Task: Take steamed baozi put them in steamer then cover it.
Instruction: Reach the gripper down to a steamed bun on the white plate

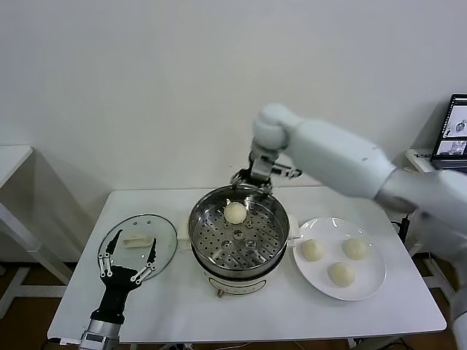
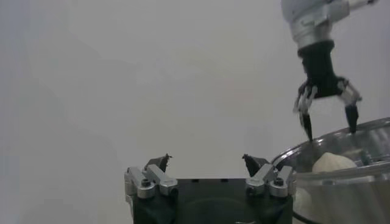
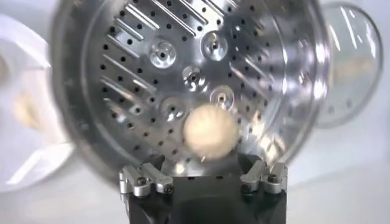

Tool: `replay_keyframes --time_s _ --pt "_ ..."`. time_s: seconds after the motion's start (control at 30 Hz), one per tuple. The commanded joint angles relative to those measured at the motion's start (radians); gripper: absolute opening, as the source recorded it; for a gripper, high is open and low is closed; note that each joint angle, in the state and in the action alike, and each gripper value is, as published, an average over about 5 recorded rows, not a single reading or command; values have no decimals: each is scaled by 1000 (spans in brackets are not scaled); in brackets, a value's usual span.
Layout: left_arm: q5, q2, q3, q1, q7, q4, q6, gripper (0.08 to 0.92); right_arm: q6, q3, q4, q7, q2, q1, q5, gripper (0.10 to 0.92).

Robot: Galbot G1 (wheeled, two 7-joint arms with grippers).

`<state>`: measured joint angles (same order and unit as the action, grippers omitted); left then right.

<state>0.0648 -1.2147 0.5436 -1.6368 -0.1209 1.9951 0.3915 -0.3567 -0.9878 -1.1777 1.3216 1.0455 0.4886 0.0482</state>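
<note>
The steamer [image 1: 219, 251] stands mid-table, a shiny steel pot with a perforated tray [image 3: 183, 61]. One baozi [image 1: 235, 212] lies on the tray near the far wall, free of any fingers. My right gripper [image 1: 252, 188] hangs open just above it, over the far rim; in the right wrist view this baozi [image 3: 210, 132] lies on the tray between and beyond the spread jaws. Three more baozi [image 1: 312, 250] [image 1: 355, 248] [image 1: 341, 273] sit on the white plate [image 1: 376, 281]. The glass cover [image 1: 164, 230] lies flat at the left. My left gripper [image 1: 131, 251] is open over it, holding nothing.
The steamer's cream base [image 1: 233, 286] fills the space between cover and plate. A laptop screen [image 1: 452, 131] shows at the far right edge. A second white table [image 1: 11, 160] stands off to the left. In the left wrist view the right gripper [image 2: 329, 115] hangs above the steamer rim [image 2: 365, 131].
</note>
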Motion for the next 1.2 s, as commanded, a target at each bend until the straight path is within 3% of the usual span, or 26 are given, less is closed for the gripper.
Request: replay_keyframes --time_s 0.03,0.4,0.83,1.2 --pt "1 1 -4 1 1 1 -1 823 434 -241 -43 -51 -303 161 -420 823" --pt "5 -1 -23 12 -2 -5 -4 823 584 -391 -187 -232 -444 -26 -457 823" --pt "7 -4 -6 12 -5 -8 3 823 580 -269 18 -280 -293 -209 -372 823" --pt "9 -4 1 1 -5 -7 7 823 562 -224 86 -282 -219 -275 -338 823"
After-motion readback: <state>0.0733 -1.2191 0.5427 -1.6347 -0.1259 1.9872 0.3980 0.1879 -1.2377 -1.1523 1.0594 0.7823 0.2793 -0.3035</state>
